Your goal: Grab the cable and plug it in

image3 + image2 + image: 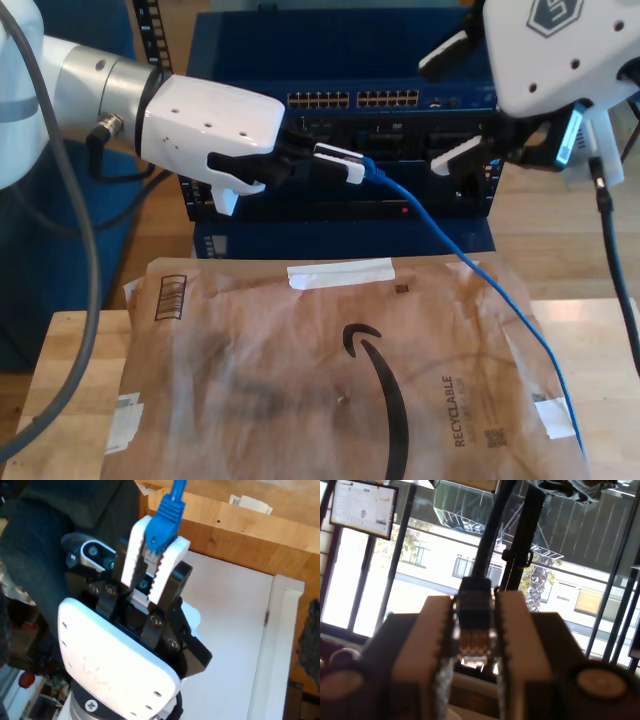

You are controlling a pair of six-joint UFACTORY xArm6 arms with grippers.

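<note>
Pinching the cable (474, 611) plug end between its white pads, my first gripper (335, 160) hangs before the blue rack (340, 60).
From there the cable runs down over the brown paper packaging (330, 380), past its far edge toward its near corner on the exterior view's right; my second gripper (455, 105) stands spread near the rack.

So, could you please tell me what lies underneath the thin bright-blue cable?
The thin bright-blue cable trails over a flattened brown paper mailer covering a wooden table; whatever lies under the mailer is hidden.
</note>
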